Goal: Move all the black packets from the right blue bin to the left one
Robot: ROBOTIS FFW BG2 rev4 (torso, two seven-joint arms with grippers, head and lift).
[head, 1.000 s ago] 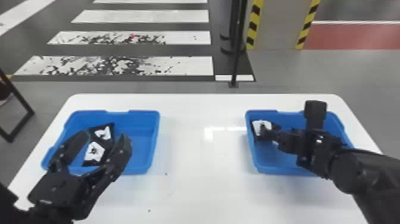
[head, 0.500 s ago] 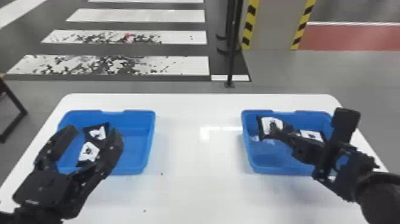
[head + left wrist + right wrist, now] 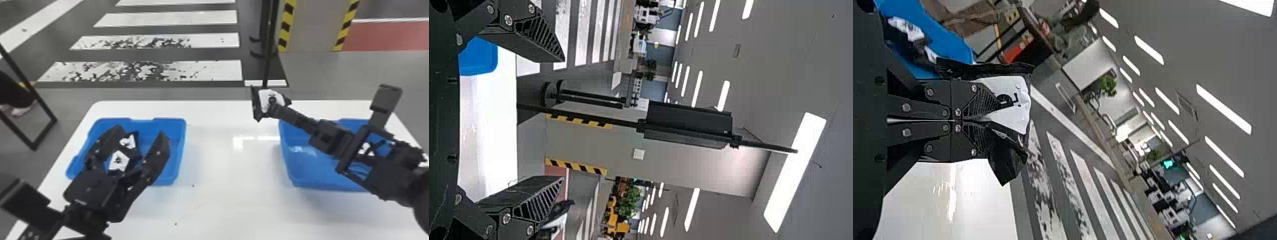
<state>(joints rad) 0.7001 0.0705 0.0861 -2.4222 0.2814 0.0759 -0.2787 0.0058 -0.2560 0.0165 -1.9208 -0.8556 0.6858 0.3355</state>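
Where the crosswalk stripes (image 3: 153, 71) end, a grey floor (image 3: 335, 70) runs up to a pillar (image 3: 316, 25) edged in yellow and black and to a white table (image 3: 236, 204). Two blue bins sit well apart on the tabletop. The left bin (image 3: 180, 143) lies under the left gripper (image 3: 142, 133), and the right bin (image 3: 289, 162) is partly hidden behind the right arm (image 3: 389, 172).

The left gripper is over its bin with its two black fingers spread wide, as the left wrist view also shows. The right gripper (image 3: 273, 108) is raised beyond the far left corner of the right bin, toward the table's far edge and the middle. Its fingers are pressed together on a black packet (image 3: 265, 95) with a white label; in the right wrist view the packet sticks out past the fingertips and to both sides of them.

Inside the left bin lie two more black packets, one (image 3: 118, 161) nearer and the other (image 3: 128, 142) just beside it, farther back. At least one packet (image 3: 365, 148) lies in the right bin, partly covered by the arm. A few tiny dark specks (image 3: 193, 185) dot the tabletop.
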